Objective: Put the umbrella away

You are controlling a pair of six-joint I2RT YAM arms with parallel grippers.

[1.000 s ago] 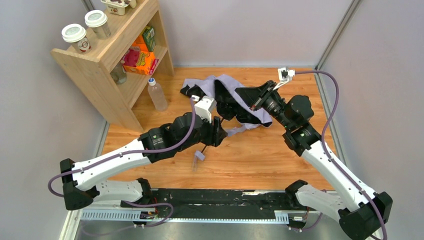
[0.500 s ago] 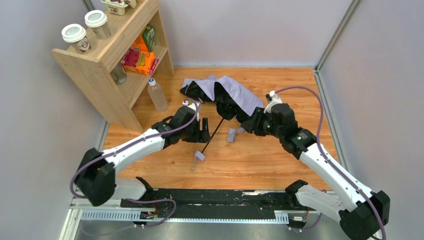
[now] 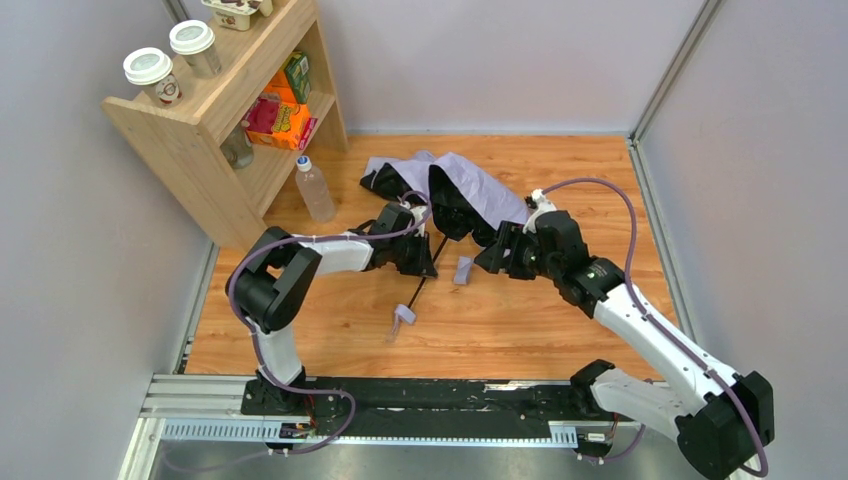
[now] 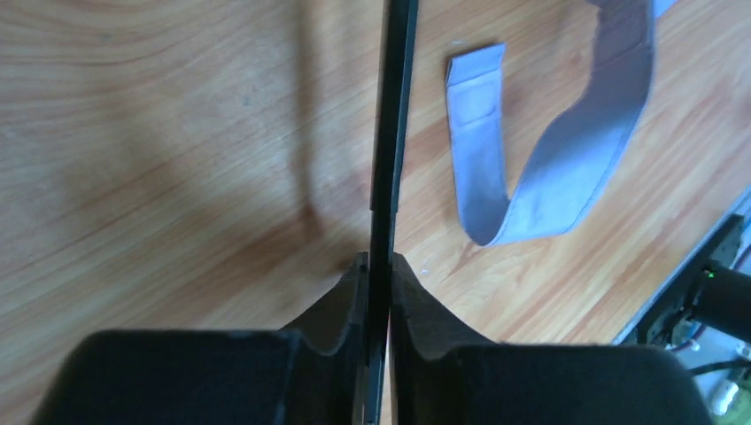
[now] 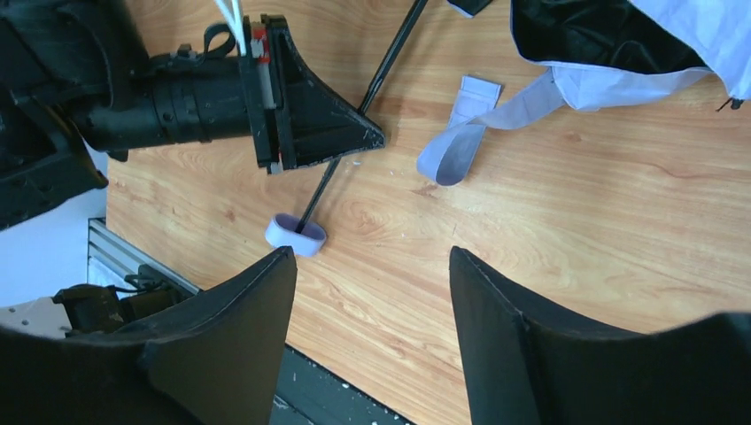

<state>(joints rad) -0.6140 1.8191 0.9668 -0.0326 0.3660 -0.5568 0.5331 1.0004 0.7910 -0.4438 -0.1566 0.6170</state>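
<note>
The umbrella (image 3: 470,185) lies on the wooden floor at the back centre, its pale lavender fabric crumpled over a dark lining. Its thin dark shaft (image 4: 390,133) runs out toward the near left and ends in a small grey handle (image 3: 403,315). My left gripper (image 3: 427,262) is shut on the shaft partway along it, both fingers pressed against it in the left wrist view (image 4: 379,262). A lavender strap (image 3: 463,270) lies loose beside the shaft. My right gripper (image 5: 372,257) hovers open just right of the strap, holding nothing.
A wooden shelf (image 3: 210,130) with cups and boxes stands at the back left, a clear bottle (image 3: 313,188) on the floor beside it. Grey walls close in on both sides. The black rail (image 3: 450,395) runs along the near edge.
The left gripper came down to the shaft and shut on it. The right gripper let go of the fabric, opened and dropped low; the fabric settled on the floor.
</note>
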